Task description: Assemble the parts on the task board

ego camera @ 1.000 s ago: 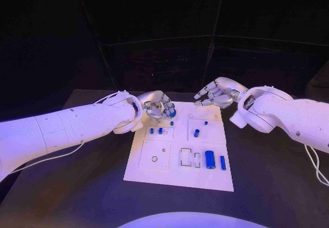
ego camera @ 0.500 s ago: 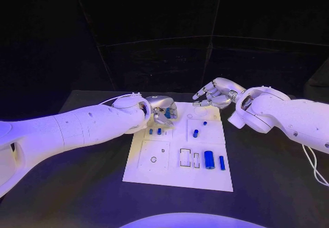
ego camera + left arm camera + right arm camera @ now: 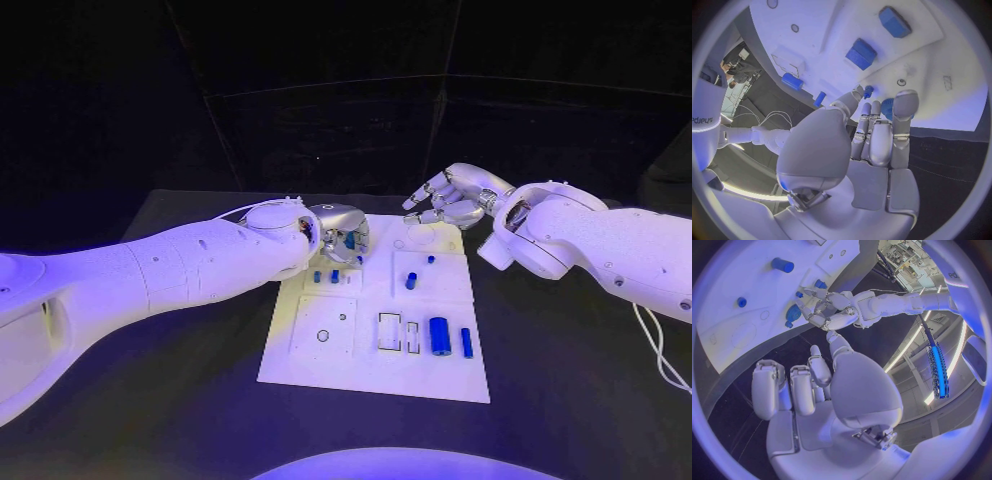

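Note:
The white task board (image 3: 378, 372) lies in the middle of the table. My left hand (image 3: 342, 234) hovers over its far left corner and has its fingertips close to a round blue part (image 3: 886, 107) on the board; that part (image 3: 792, 314) also shows in the right wrist view. My right hand (image 3: 453, 198) hangs above the board's far edge with its fingers apart and nothing in them. A thick blue cylinder (image 3: 440, 334) and a thin blue bar (image 3: 466, 342) lie at the board's near right. Two small blue pieces (image 3: 327, 276) stand just below my left hand, and two more (image 3: 413, 281) stand in the middle.
A rectangular slot (image 3: 389, 331) and a small round hole (image 3: 325, 335) are open in the board's near half. The black table (image 3: 159, 400) surrounds the board. Both white forearms reach in over the table's left and right sides.
My left wrist has rolled, so the back of the hand now faces up, and the hand has sunk slightly toward the board. The right hand has barely moved.

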